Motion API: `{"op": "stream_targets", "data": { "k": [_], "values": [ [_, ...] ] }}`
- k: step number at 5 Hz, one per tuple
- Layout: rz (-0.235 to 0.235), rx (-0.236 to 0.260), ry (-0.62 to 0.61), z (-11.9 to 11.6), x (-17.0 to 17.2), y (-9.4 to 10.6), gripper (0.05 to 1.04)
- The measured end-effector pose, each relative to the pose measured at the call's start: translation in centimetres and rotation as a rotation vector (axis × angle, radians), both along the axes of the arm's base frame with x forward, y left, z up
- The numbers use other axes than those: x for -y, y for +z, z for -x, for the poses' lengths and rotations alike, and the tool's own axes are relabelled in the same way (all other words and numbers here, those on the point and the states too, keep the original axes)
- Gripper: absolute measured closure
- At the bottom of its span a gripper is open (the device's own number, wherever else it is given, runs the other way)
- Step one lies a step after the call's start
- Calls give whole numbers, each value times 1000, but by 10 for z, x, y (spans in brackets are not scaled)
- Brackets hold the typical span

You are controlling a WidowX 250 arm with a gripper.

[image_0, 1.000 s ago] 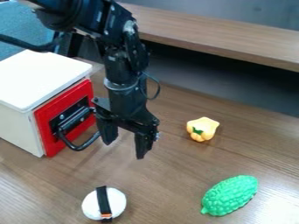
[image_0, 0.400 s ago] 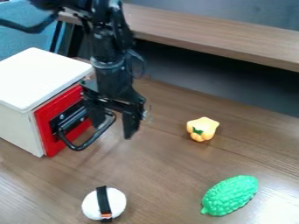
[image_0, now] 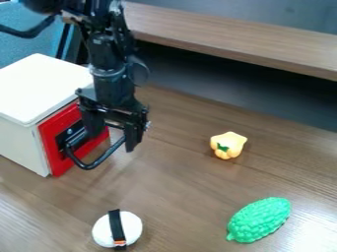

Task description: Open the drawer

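Gripper Straddles Handle of Shut Drawer

A black gripper [image_0: 113, 141] hangs at the far end of a looped black handle [image_0: 104, 157], its two fingers apart, at the red front of a drawer [image_0: 56, 165] on a wooden table [image_0: 178, 197]. The drawer sits in a white cabinet [image_0: 43, 86] at the left of the scene, its front close against the casing and, by all appearances, shut. The handle juts out over the table, its far end passing between the fingers: one is on the drawer side, the other beyond the loop's outer edge. Whether either finger touches the handle is hard to tell from this angle.

The step in hand looks to be lining up on the handle; the pull itself is yet to come. The next move calls for settling the fingers around the bar, either closing on it or hooking the inner finger behind it, then drawing straight out from the red front, toward the lower right of the scene. A grip too high could slip off the loop, while a sideways tug might turn the whole cabinet instead of sliding the drawer.

A yellow pepper [image_0: 228, 144] lies to the right, well apart from the handle. Nearer the camera are a green toy [image_0: 259, 220] with a bumpy skin and a white ball [image_0: 117, 229] wrapped in a black band.
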State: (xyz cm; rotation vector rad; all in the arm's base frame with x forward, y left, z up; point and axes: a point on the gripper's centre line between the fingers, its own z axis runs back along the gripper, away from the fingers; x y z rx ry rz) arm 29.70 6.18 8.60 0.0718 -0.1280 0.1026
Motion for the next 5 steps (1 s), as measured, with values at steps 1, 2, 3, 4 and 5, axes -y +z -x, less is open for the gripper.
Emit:
{"op": "stream_targets", "data": {
  "k": [1, 2, 3, 4, 5],
  "values": [
    [-23, 3, 3, -4, -5, -9, 84],
    [-31, -8, 24, -5, -10, -28, 85],
    [28, 23, 30, -5, -14, -37, 85],
    [75, 10, 10, -6, -7, -51, 84],
    [117, 17, -78, -7, 19, -54, 85]
  ]
}}
